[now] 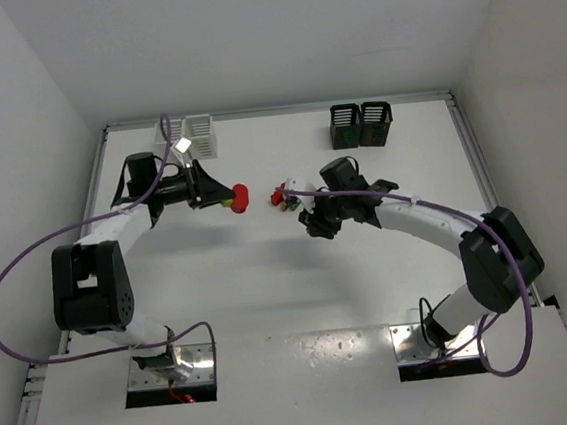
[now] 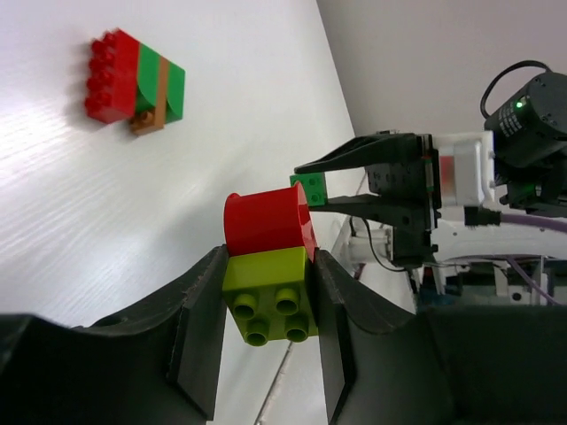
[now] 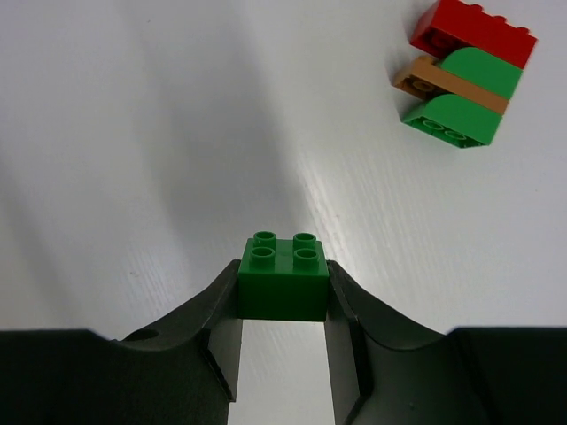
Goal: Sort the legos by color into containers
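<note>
Holding tight a red-and-lime brick (image 2: pixel 268 266) in left hand (image 2: pixel 267 297) near white bins (image 1: pixel 189 137) at table's (image 1: pixel 270 284) far edge, green brick (image 3: pixel 283 282) in right hand (image 3: pixel 283 305).

Bright, even overhead light washes the white bench (image 1: pixel 300 281) almost featureless in the top view. Soft grey shadows lie beside the left arm (image 1: pixel 105 235) and right arm (image 1: pixel 430 220). Broad pale glare streaks cross the bench in the right wrist view. The left gripper (image 2: pixel 270 292) and right gripper (image 3: pixel 283 292) show dark and underexposed.
</note>
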`<state>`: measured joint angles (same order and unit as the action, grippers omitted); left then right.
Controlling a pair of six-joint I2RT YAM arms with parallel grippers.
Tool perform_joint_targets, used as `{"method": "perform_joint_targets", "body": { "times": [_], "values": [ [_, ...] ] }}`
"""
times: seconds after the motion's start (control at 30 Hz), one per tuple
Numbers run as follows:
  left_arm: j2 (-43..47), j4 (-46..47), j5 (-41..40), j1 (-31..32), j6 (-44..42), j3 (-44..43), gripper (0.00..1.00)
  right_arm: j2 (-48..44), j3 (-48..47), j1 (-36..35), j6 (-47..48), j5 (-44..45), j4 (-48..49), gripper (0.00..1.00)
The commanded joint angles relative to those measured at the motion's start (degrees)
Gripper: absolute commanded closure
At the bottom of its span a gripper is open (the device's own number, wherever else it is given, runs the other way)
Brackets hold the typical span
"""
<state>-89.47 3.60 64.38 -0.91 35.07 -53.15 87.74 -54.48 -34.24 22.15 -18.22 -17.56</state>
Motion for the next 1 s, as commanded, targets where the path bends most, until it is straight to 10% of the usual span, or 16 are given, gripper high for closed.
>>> {"method": "perform_joint_targets", "body": {
  "times": [0.0, 0.43, 0.97],
  "values": [
    [6.32, -3.06, 2.24, -4.17, -6.31, -3.28, 0.88, -0.31, -2.55, 1.27, -5.52, 3.26, 4.02, 1.00],
    [17.57, -10.54, -5.66, -5.44, -18.09, -0.91, 0.89, 33.79, -54.98, 17.08, -18.90, 13.63, -4.76, 1.00],
    [18.37, -11.15, -14.54, 3.10, -21.01, -2.14, 0.89, 41.45, -62.68, 25.63, -20.04, 13.21, -1.95, 1.00]
  ]
}}
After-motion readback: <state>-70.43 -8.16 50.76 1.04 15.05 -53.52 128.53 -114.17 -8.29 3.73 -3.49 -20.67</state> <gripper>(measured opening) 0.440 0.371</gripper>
